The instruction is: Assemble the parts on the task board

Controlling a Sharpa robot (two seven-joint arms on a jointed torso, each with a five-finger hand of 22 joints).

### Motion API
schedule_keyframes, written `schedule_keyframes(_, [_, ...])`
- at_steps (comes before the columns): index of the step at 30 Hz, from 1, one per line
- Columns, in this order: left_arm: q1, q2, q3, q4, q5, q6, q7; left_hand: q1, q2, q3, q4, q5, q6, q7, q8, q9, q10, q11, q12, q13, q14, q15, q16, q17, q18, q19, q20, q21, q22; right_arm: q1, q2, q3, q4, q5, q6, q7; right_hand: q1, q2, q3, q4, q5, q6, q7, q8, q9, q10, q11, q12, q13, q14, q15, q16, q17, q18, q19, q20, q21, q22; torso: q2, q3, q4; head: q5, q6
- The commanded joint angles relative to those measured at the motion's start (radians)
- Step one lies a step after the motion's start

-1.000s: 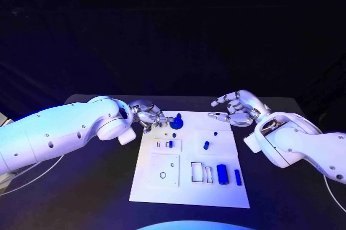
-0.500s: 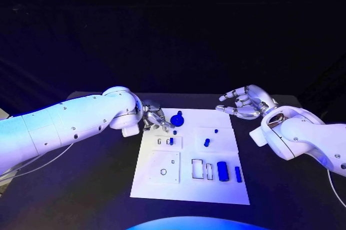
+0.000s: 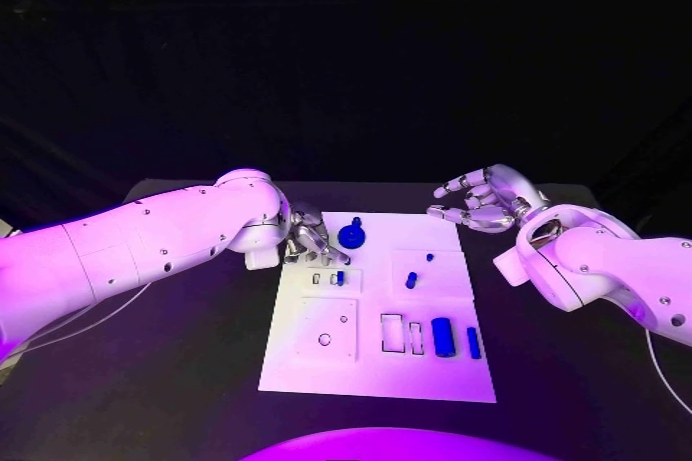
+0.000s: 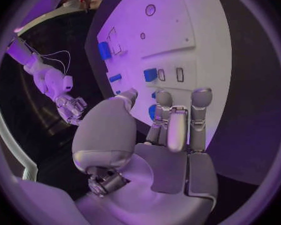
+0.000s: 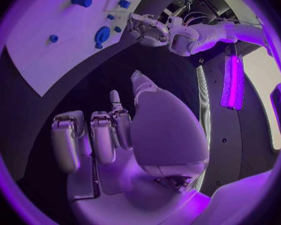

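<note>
The white task board [image 3: 325, 366] lies mid-table. A round blue part with a knob [image 3: 353, 236] stands near its far edge. Two small blue parts [image 3: 411, 279] sit in the middle. A blue cylinder [image 3: 443, 337] and a blue bar [image 3: 473, 342] lie at the near right. My left hand [image 3: 310, 239] hovers over the board's far-left corner, its fingers [image 4: 200, 105] reaching down beside the round part and holding nothing. My right hand [image 3: 479, 203] hangs off the far-right corner with fingers spread and curved, holding nothing. The right wrist view shows the round part [image 5: 103, 35] and my left hand [image 5: 147, 30].
The board has empty rectangular slots [image 3: 394, 333] and a small blue piece [image 3: 340, 277] standing beside a slot near my left fingers. Black table [image 3: 188, 361] surrounds the board on both sides. A cable [image 3: 87, 326] trails under my left arm.
My left arm has swung in and its fingers have dropped closer to the board by the round part. My right hand has drifted slightly away from the board's far edge.
</note>
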Motion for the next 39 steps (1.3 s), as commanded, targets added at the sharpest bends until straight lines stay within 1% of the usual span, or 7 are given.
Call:
schedule_keyframes(1, [0.004,0.010,-0.003,-0.009,0.015,0.077,-0.012,-0.009,0.003,-0.005,0.001,0.002,-0.005,0.000,0.007,0.002,-0.005,0.002,0.002,-0.002,0.006,-0.002,0.002,0.008,-0.010,0.002,-0.003,0.007,0.001,0.000,0.003,0.000,-0.001,-0.001,0.022,-0.002,0.007,0.002,-0.004,-0.002,0.004,-0.002,0.000,0.006,0.000,0.000,-0.006,-0.004,0.156,0.097,-0.006,-0.007,0.230,-0.007,0.105,-0.002,0.004,0.263,-0.001,-0.0001,0.0018,-0.002,-0.004])
schedule_keyframes(5, [0.004,0.020,-0.011,-0.020,0.029,0.100,-0.013,-0.011,0.009,-0.007,0.000,0.002,-0.008,0.000,0.009,0.005,-0.011,0.003,-0.002,-0.007,0.005,-0.002,0.001,0.005,-0.009,-0.001,-0.002,0.005,-0.002,0.000,0.005,0.000,-0.003,-0.002,0.026,-0.002,0.007,0.003,-0.004,-0.002,0.005,-0.002,0.000,0.006,0.000,-0.001,-0.006,-0.005,0.155,0.096,-0.006,-0.007,0.229,-0.007,0.105,-0.002,0.004,0.263,-0.002,-0.0001,0.0018,-0.001,-0.010])
schedule_keyframes(8, [0.004,0.027,-0.013,-0.025,0.037,0.107,-0.013,-0.011,0.011,-0.008,0.000,0.002,-0.009,0.000,0.009,0.006,-0.011,0.003,0.000,-0.005,0.005,-0.002,0.002,0.008,-0.010,-0.001,-0.002,0.006,0.000,0.000,0.006,0.000,-0.004,-0.002,0.027,-0.002,0.008,0.004,-0.004,-0.001,0.007,-0.002,0.000,0.007,0.000,0.000,-0.006,-0.004,0.156,0.096,-0.006,-0.007,0.229,-0.007,0.105,-0.002,0.004,0.263,-0.001,-0.0004,0.0016,-0.002,-0.009])
schedule_keyframes(11, [0.004,0.034,-0.015,-0.030,0.041,0.109,-0.013,-0.011,0.011,-0.008,0.000,0.002,-0.009,0.000,0.009,0.006,-0.009,0.003,0.002,-0.002,0.007,-0.002,0.004,0.011,-0.010,0.001,-0.002,0.008,0.003,0.000,0.008,0.000,-0.006,-0.002,0.029,-0.002,0.008,0.004,-0.004,-0.001,0.007,-0.002,0.000,0.007,0.000,0.000,-0.006,-0.004,0.156,0.096,-0.006,-0.007,0.229,-0.007,0.105,-0.002,0.004,0.263,-0.001,-0.0008,0.0013,-0.004,-0.011])
schedule_keyframes(18, [0.004,0.049,-0.019,-0.045,0.044,0.116,-0.013,-0.005,0.018,-0.008,-0.002,0.004,-0.010,-0.001,0.014,0.011,-0.006,0.002,0.008,0.004,0.009,-0.002,0.009,0.017,-0.011,0.004,-0.002,0.012,0.010,0.000,0.012,0.000,-0.007,-0.002,0.030,-0.001,0.008,0.005,-0.004,-0.001,0.008,-0.002,0.000,0.007,0.000,0.002,-0.006,-0.002,0.158,0.097,-0.006,-0.006,0.231,-0.007,0.105,-0.002,0.004,0.263,-0.001,0.0008,0.0016,-0.007,-0.013])
schedule_keyframes(24, [0.004,0.061,-0.022,-0.060,0.045,0.119,-0.013,0.004,0.024,-0.007,-0.003,0.005,-0.011,-0.001,0.019,0.016,-0.006,0.001,0.010,0.006,0.009,-0.002,0.010,0.018,-0.011,0.004,-0.001,0.014,0.012,0.000,0.014,0.000,-0.008,-0.002,0.030,-0.001,0.008,0.007,-0.003,-0.001,0.009,-0.001,0.000,0.008,0.000,0.002,-0.006,-0.001,0.158,0.097,-0.006,-0.006,0.230,-0.007,0.105,-0.002,0.004,0.263,-0.001,0.0002,0.0023,-0.006,-0.013])
schedule_keyframes(39, [0.002,0.087,-0.030,-0.094,0.057,0.107,-0.012,0.019,0.031,-0.003,-0.003,0.006,-0.014,-0.002,0.025,0.024,-0.006,0.000,0.015,0.010,0.011,-0.003,0.014,0.023,-0.012,0.004,-0.002,0.018,0.016,-0.001,0.019,0.000,-0.013,-0.002,0.032,-0.003,0.009,0.009,-0.003,0.000,0.011,-0.001,0.000,0.009,0.000,0.003,-0.006,-0.001,0.159,0.097,-0.006,-0.006,0.231,-0.007,0.105,-0.002,0.004,0.263,-0.001,0.0016,0.0016,-0.006,-0.013])
